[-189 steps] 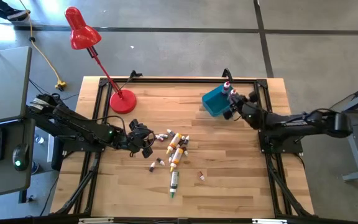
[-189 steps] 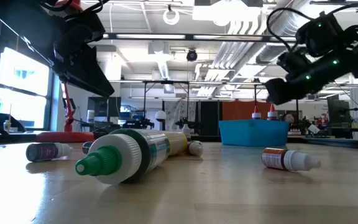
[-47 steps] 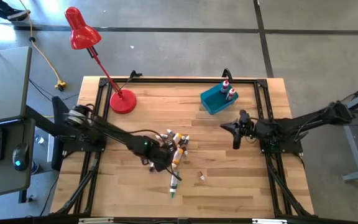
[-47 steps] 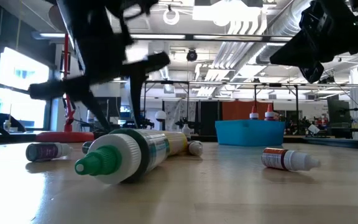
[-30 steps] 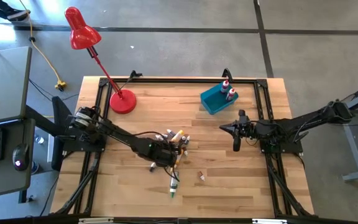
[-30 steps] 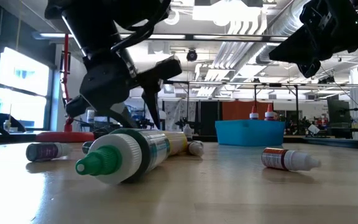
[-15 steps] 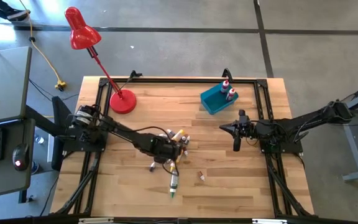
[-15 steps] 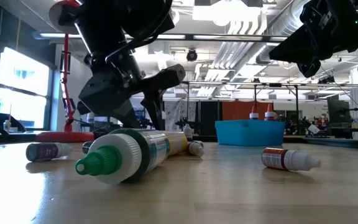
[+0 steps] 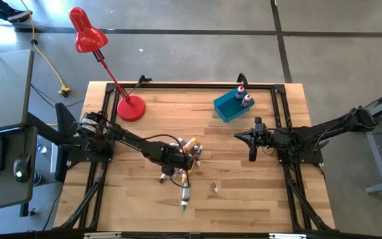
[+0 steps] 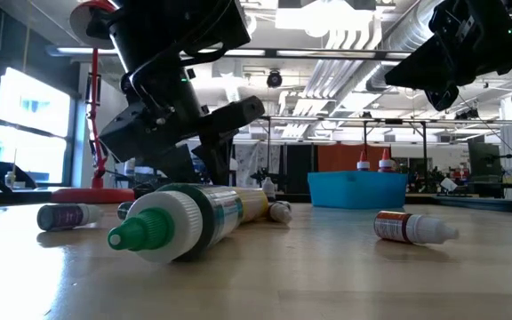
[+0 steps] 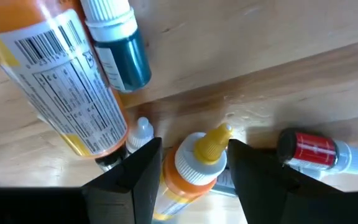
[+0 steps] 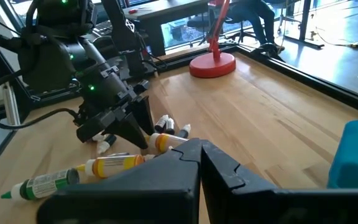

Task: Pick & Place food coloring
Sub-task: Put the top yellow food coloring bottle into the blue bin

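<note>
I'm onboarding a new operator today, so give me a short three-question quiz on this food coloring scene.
1. True or false: the left gripper has its fingers on either side of a yellow-tipped orange bottle.
2. How many bottles stand in the blue bin? A) none B) two C) five
3. Fill in: the right gripper hangs over the table with its fingers ____.

Key: 1 true; 2 B, two red-capped bottles; 3 shut.
</note>
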`<state>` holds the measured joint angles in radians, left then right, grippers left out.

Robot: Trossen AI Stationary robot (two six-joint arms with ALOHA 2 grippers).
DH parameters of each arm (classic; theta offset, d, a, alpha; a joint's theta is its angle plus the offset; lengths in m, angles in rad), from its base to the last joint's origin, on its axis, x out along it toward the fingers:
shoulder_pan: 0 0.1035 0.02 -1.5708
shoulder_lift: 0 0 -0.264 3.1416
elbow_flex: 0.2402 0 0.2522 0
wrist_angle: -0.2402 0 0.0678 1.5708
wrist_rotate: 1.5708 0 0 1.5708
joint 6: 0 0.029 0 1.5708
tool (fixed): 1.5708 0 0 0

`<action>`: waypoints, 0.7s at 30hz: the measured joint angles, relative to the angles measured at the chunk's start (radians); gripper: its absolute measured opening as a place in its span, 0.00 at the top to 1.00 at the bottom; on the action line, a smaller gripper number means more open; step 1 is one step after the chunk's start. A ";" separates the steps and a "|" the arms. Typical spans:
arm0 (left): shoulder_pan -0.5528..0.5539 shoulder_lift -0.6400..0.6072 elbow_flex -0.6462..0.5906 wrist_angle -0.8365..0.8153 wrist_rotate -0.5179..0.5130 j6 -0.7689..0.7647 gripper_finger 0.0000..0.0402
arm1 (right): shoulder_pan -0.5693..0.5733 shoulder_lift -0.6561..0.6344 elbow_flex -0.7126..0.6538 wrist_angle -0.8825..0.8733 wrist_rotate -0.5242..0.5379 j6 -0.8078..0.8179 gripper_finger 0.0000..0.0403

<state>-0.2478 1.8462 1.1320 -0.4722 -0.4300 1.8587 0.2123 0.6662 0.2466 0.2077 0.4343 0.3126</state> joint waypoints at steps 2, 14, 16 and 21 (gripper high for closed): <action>0.000 0.000 0.000 0.000 0.007 0.000 0.56 | 0.000 0.000 0.000 0.000 0.000 0.000 1.00; 0.013 -0.001 0.000 -0.028 -0.124 0.028 0.56 | 0.000 0.000 0.000 0.000 0.000 0.000 1.00; 0.013 -0.001 0.000 -0.026 -0.114 0.058 0.56 | 0.000 0.000 0.000 0.000 0.000 0.000 1.00; 0.015 -0.001 0.000 -0.024 -0.055 0.094 0.56 | 0.000 0.000 0.000 0.000 0.000 0.000 1.00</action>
<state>-0.2325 1.8454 1.1320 -0.4967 -0.4853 1.9531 0.2123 0.6662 0.2466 0.2081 0.4343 0.3126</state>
